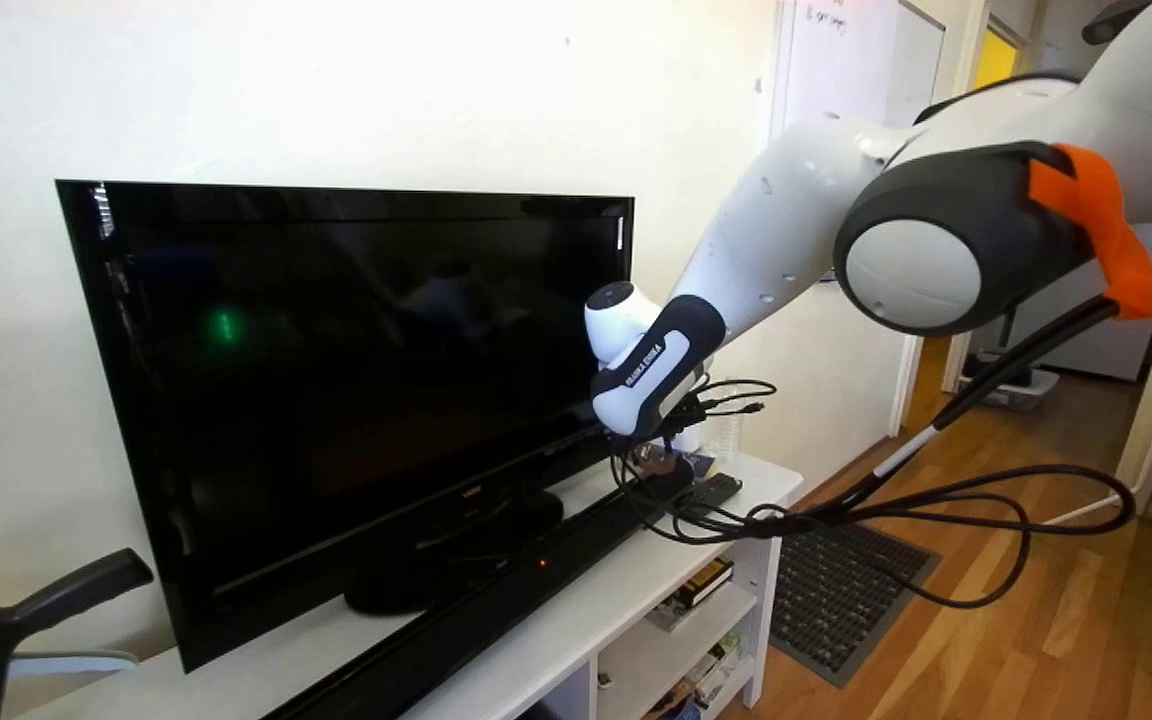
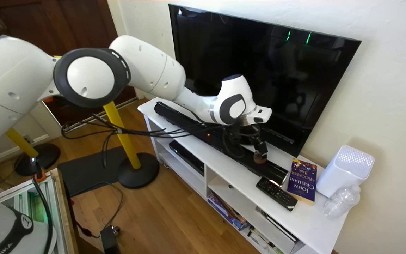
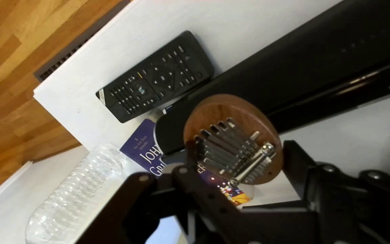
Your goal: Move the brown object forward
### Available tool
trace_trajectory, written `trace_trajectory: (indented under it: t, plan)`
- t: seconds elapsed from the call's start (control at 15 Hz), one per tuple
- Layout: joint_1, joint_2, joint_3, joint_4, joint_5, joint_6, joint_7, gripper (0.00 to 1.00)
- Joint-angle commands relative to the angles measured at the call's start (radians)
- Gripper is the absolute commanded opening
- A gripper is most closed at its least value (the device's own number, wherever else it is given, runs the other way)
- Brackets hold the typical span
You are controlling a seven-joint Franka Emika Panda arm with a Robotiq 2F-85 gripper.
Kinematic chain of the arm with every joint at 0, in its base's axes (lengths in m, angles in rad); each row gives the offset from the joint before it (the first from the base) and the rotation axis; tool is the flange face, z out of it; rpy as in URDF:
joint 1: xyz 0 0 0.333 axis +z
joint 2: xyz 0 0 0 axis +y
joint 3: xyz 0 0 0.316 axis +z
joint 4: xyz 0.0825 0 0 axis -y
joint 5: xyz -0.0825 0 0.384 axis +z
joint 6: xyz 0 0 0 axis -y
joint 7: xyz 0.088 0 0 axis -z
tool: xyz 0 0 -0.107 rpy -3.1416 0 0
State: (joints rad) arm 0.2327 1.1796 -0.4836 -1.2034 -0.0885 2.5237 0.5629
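Note:
The brown object is a small rounded wooden thumb piano with metal tines. In the wrist view the brown object [image 3: 234,139] sits between the fingers of my gripper [image 3: 237,149], with one finger against each side. The gripper is shut on it. In an exterior view the brown object [image 2: 260,157] hangs at the tip of my gripper [image 2: 260,150], over the black speaker bar near its end. The gap below it is hard to judge. In an exterior view the brown object [image 1: 652,458] is partly hidden by cables and the wrist.
The black speaker bar [image 2: 220,143] lies along the white stand [image 2: 317,225] before the television [image 2: 252,70]. A remote [image 2: 277,193], a book [image 2: 301,180], a white ribbed-top box [image 2: 345,169] and a clear bottle [image 2: 342,201] stand at the stand's end. Loose cables [image 1: 786,520] hang off the arm.

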Motion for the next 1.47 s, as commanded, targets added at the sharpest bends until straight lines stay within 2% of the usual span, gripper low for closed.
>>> trace_trajectory:
  t: [0.0, 0.4, 0.6, 0.73, 0.87, 1.27, 1.33, 1.4]
  plan:
    - [0.048, -0.134, 0.002, -0.231, -0.055, 0.065, 0.063, 0.39]
    - [0.084, -0.251, -0.002, -0.491, -0.068, 0.193, 0.091, 0.39]
    - [0.049, -0.258, 0.041, -0.551, -0.064, 0.328, 0.002, 0.39]
    - [-0.010, -0.246, 0.113, -0.546, -0.049, 0.395, -0.130, 0.39]
    - [-0.070, -0.223, 0.190, -0.509, -0.035, 0.398, -0.253, 0.39]
    - [-0.285, -0.178, 0.454, -0.390, -0.040, 0.296, -0.631, 0.39]
    - [-0.309, -0.168, 0.485, -0.365, -0.043, 0.255, -0.690, 0.39]
    - [-0.250, -0.197, 0.417, -0.433, -0.027, 0.313, -0.596, 0.39]
